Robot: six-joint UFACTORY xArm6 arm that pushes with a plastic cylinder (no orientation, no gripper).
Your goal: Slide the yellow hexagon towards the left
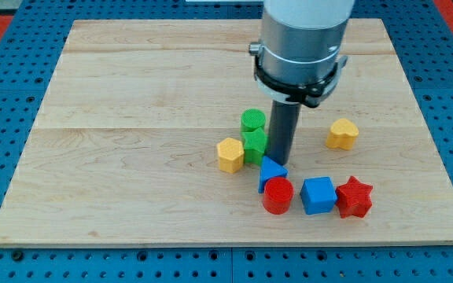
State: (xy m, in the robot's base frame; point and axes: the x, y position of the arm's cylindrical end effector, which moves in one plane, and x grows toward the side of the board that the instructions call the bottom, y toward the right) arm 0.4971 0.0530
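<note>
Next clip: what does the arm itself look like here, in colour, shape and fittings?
A thick grey metallic cylinder enters from the view's top, ringed at its lower end by a black clamp band. Below it hangs a straight dark rod, narrower than the cylinder. My tip is its plain blunt end. No cables or markings show.

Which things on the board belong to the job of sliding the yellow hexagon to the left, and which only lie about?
For the job:
yellow hexagon
my tip, to its right, beside the green blocks

Only lying about:
green cylinder
green block
blue triangle
red cylinder
blue cube
red star
yellow heart-like block
</note>
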